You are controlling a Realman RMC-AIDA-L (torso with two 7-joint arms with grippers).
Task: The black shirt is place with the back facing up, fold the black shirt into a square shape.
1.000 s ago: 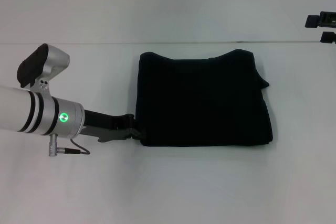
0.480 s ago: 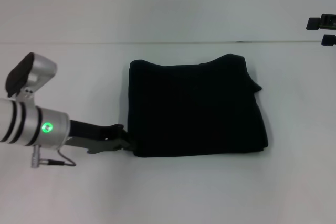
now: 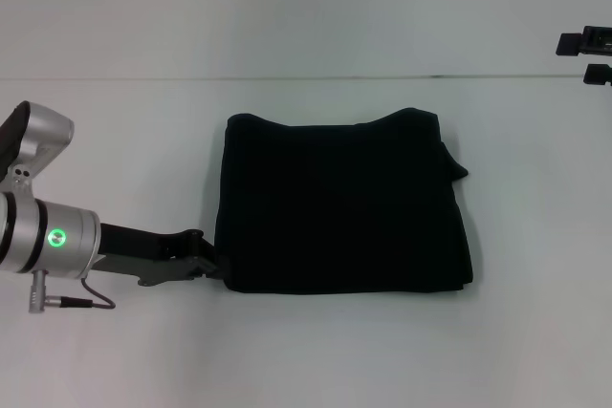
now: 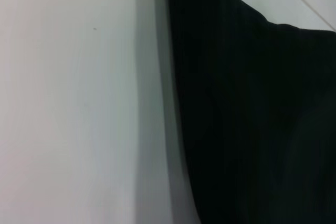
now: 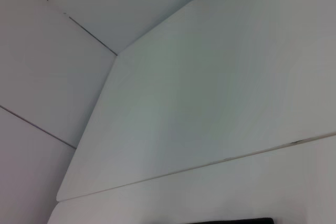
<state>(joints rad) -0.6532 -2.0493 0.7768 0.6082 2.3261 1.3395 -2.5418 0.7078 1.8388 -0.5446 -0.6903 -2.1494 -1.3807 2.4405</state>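
Folding looks nearly finished: the black shirt (image 3: 342, 203) lies in the middle of the frame on the white counter (image 3: 306, 351) as a compact, roughly square stack, with one small flap jutting at its right edge. At lower left, the left tool (image 3: 212, 266) pinches the stack's lower-left corner. The right tool (image 3: 585, 56) sits parked at the upper right, its state unclear. Nothing else obstructs.

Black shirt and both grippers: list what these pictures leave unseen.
- Left gripper, head view: its tips meet the black shirt at the near left corner; dark on dark hides any grip.
- Right gripper, head view: cut off by the right edge, parked far right.
- Shirt's underside and inner layers: hidden by the top fold in every view.
- Left wrist view: only part of the shirt shows.
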